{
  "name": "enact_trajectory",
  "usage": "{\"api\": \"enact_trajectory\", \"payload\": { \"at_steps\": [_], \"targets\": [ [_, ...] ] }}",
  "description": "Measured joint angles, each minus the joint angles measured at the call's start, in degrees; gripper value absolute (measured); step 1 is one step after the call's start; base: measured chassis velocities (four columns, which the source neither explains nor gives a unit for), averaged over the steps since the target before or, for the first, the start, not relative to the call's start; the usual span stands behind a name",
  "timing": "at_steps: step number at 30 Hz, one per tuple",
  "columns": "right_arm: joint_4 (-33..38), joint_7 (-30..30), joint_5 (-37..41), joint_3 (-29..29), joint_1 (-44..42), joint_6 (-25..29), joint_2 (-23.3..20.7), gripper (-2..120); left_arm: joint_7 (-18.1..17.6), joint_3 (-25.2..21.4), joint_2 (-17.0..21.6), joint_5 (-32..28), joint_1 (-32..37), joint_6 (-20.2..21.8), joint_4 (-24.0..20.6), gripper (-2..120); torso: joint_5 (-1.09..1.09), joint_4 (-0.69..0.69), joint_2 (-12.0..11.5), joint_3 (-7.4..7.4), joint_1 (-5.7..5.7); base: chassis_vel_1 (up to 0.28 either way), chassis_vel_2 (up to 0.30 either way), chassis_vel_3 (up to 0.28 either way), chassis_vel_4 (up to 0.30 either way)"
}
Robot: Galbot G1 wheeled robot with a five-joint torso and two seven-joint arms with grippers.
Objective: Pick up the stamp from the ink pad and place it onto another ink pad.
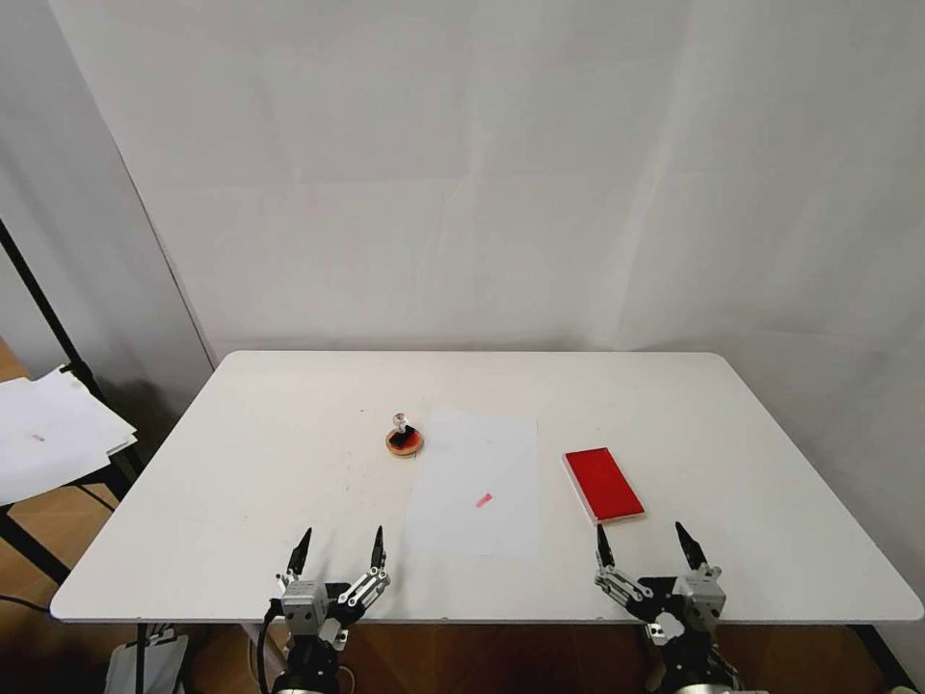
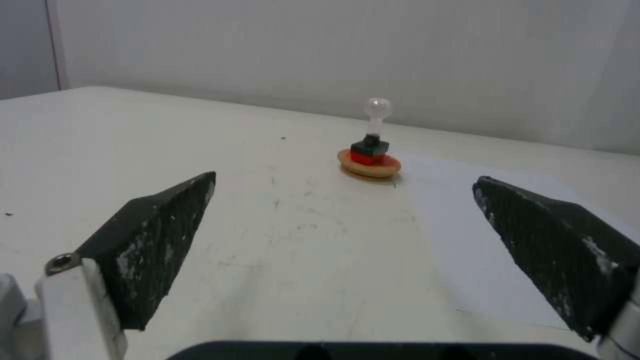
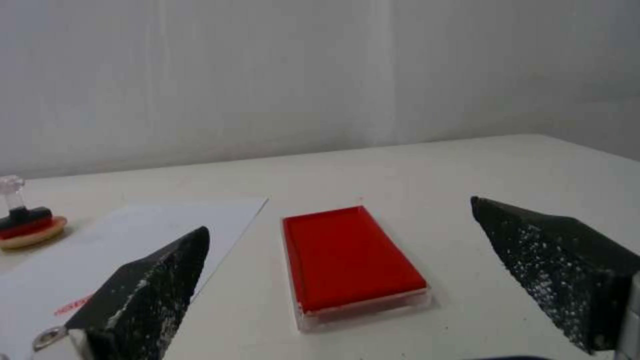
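Note:
The stamp [image 1: 401, 424] [image 2: 372, 140] [image 3: 20, 210], with a black base and a clear round knob, stands upright on the small round pad [image 1: 405, 443] [image 2: 370, 169] [image 3: 37, 234] with a tan rim, at mid-left of the table. The flat red rectangular ink pad [image 1: 603, 484] [image 3: 350, 257] lies bare at right. My left gripper [image 1: 343, 530] [image 2: 344, 182] hovers open at the table's near edge, facing the stamp from well short of it. My right gripper [image 1: 640, 527] [image 3: 338, 214] hangs open just short of the red pad's near end. Neither holds anything.
A white sheet of paper [image 1: 477, 482] with a small red stamp mark [image 1: 484, 499] lies between the two pads. The white table [image 1: 289, 405] stands against a white backdrop. A stack of papers [image 1: 48, 434] rests on a stand off the table's left side.

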Motion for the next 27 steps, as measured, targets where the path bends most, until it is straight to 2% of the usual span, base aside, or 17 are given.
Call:
{"api": "enact_trajectory", "payload": {
  "at_steps": [27],
  "targets": [
    [0.16, 0.76, 1.03, -0.36, 0.72, -0.76, -0.57, 100, 0.0, 0.0, 0.0, 0.0, 0.0, 0.0, 0.0, 102, 0.0, -0.01, 0.0, 0.0, 0.0, 0.0, 0.0, 0.0, 0.0]
  ]
}}
